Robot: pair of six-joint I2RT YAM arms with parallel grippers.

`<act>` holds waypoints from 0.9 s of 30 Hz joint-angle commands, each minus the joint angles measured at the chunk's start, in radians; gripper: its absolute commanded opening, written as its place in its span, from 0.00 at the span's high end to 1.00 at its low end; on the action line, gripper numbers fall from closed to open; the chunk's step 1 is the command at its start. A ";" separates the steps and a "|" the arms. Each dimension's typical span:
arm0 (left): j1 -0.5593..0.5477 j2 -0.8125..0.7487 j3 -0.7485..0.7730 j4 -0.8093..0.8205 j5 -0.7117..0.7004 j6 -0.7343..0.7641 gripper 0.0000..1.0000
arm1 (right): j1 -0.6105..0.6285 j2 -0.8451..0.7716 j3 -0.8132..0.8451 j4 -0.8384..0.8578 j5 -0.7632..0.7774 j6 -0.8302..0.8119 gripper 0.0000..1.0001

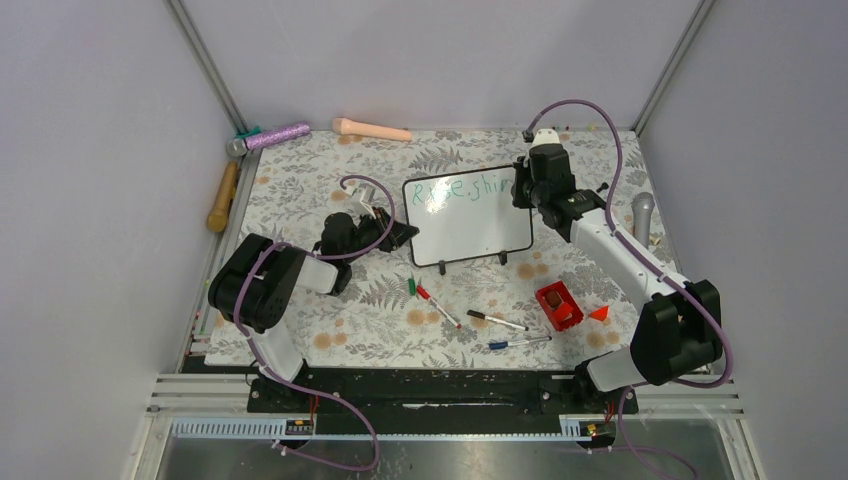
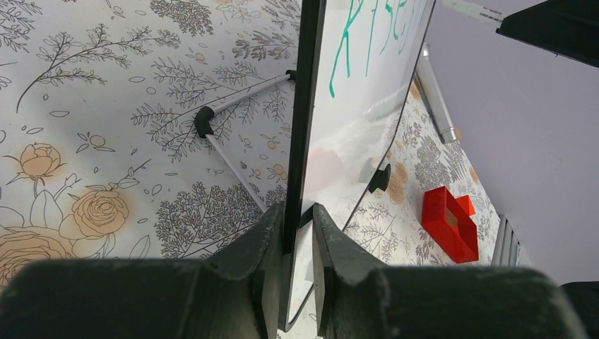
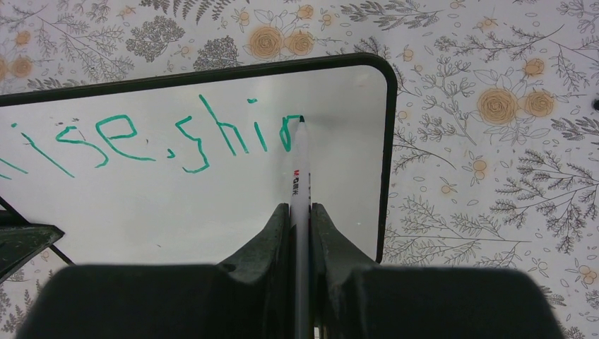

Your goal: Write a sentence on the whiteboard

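On the near part of the floral-patterned tablecloth lie several loose pens: a blue-capped pen nearest, a black-capped pen just beyond it, and a red-capped pen to their left with a small green cap or pen at its far end. To their right sit an open red plastic box and a small red triangular piece. Farther in, the left gripper is clenched on the left edge of the small glossy white whiteboard with a thin black frame, one finger on each face of the frame. The whiteboard stands at the middle of the table, propped on its black feet and leaning back. Across its upper part runs the green handwritten sentence, reading "Rise, shin", the last letter unfinished. The right gripper at the board's upper right corner grasps a white-barrelled marker whose tip touches the board at the end of that last letter. Right of the board lies a silver microphone. Along the left edge lies a gold-brown microphone, and at the far edge a glittery purple cylinder and a pale pink rod.
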 commanded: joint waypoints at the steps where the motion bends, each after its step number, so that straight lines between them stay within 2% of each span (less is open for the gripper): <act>1: 0.003 -0.006 0.023 0.002 -0.037 0.022 1.00 | -0.010 -0.024 -0.026 0.002 0.013 0.003 1.00; 10: 0.003 -0.005 0.023 0.002 -0.036 0.022 1.00 | -0.010 -0.054 -0.080 -0.013 -0.005 0.012 1.00; 27: 0.003 -0.006 0.022 0.002 -0.038 0.022 1.00 | -0.033 -0.096 -0.012 -0.041 0.016 -0.003 1.00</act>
